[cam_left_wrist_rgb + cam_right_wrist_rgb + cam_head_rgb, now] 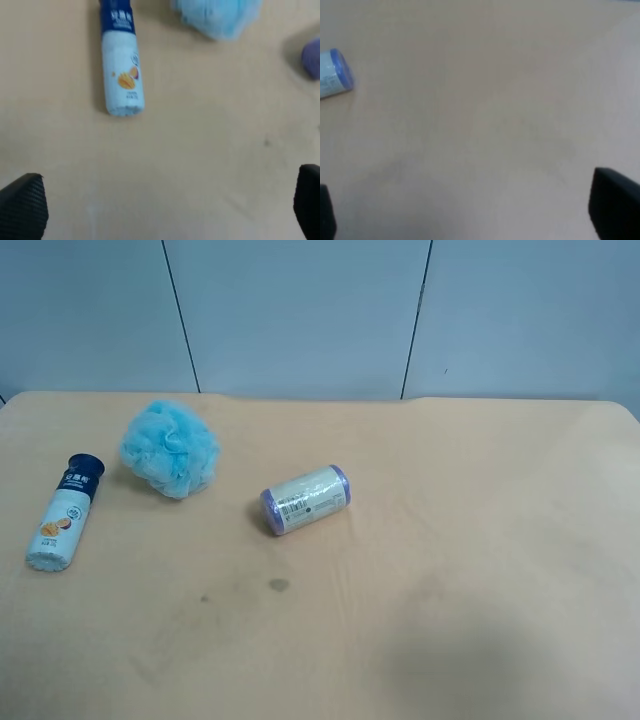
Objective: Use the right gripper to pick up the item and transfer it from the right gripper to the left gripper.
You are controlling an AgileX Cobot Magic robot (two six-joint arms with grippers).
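Note:
The item, a slim bottle [64, 513] with a dark navy cap and a white and pale-blue label with an orange fruit picture, lies on its side at the exterior high view's left. It also shows in the left wrist view [121, 65]. My left gripper [165, 210] is open and empty, its fingertips [22, 205] wide apart above bare table short of the bottle. My right gripper [470, 215] is open and empty, only its fingertips [615, 205] showing over bare table. No arm shows in the exterior high view.
A fluffy light-blue bath sponge [170, 448] sits beside the bottle [217, 15]. A short cream roll with purple ends [306, 499] lies mid-table; one end shows in the right wrist view [335, 73]. The tan table [450, 570] ends at a grey wall.

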